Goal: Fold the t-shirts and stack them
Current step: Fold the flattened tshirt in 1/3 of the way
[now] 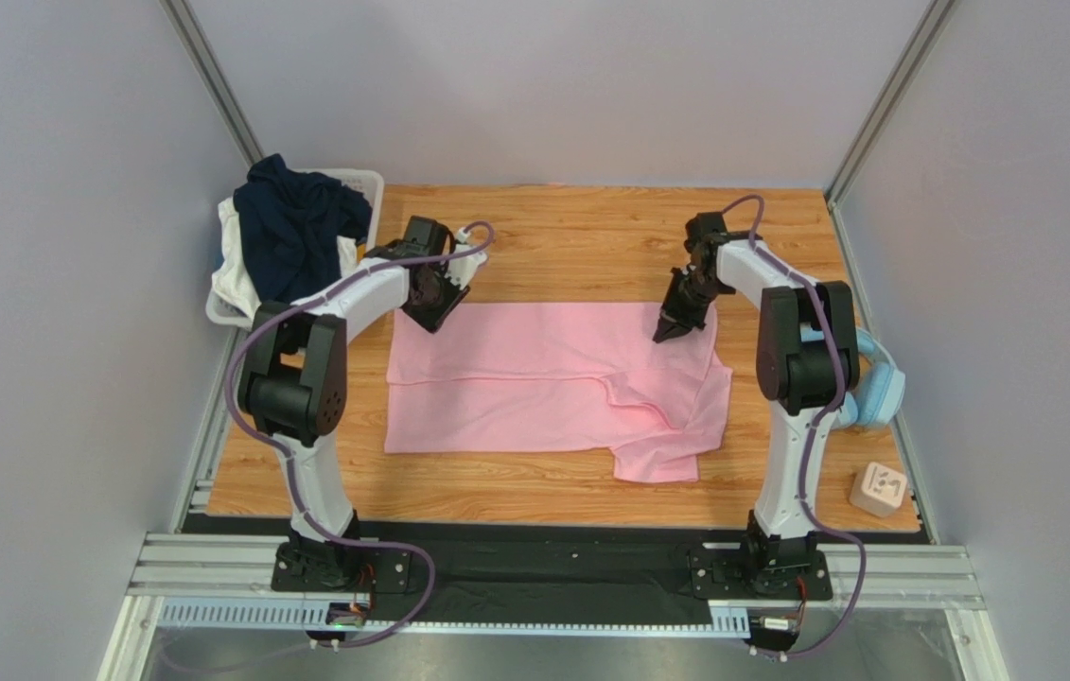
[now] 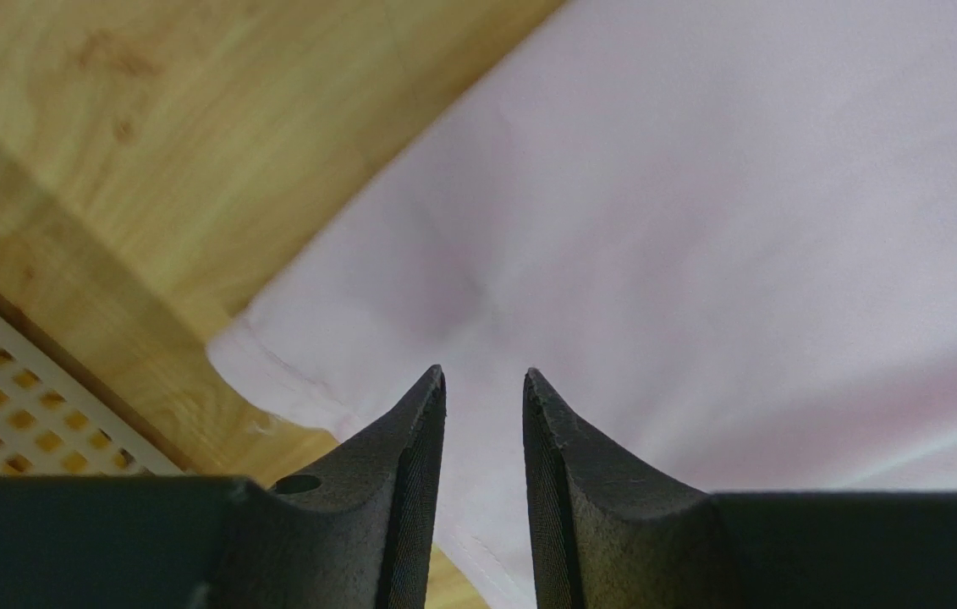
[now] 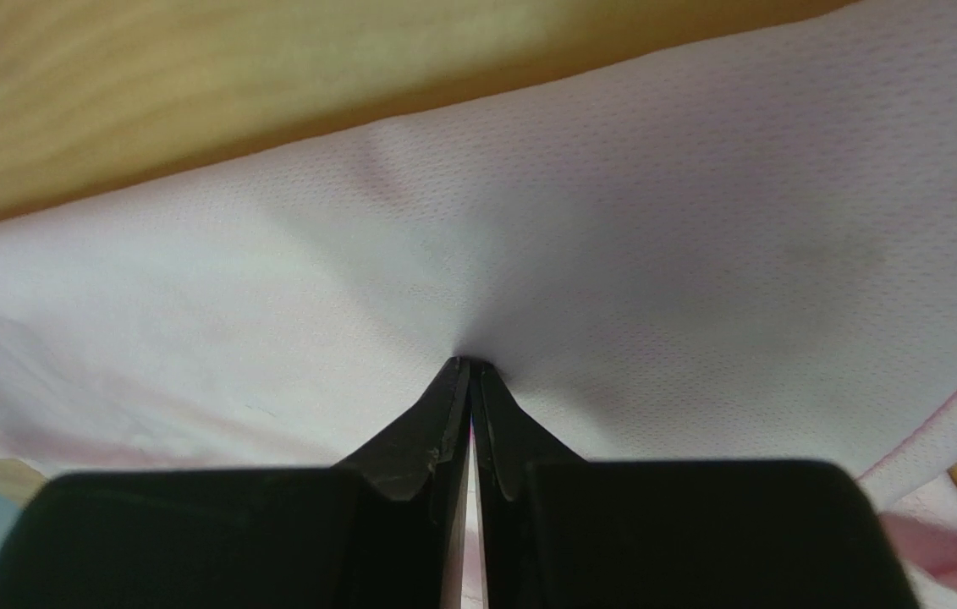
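The light pink cloth t-shirt (image 1: 526, 376) lies flat on the wooden bench (image 1: 555, 234). The right gripper (image 3: 468, 368) has its jaws pinched shut on the shirt's far right edge, apparently to fold it. The left gripper (image 2: 483, 387) hovers over the far left corner, its jaws parted and empty. The dark navy t-shirt (image 1: 296, 227) is heaped to the pink one's left.

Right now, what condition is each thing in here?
pink t-shirt, lying flat on the table, partly folded
navy t-shirt, crumpled in the white basket
left gripper, open over the pink t-shirt's corner
right gripper, shut on the pink t-shirt's far edge
headphones, lying by the table's right edge
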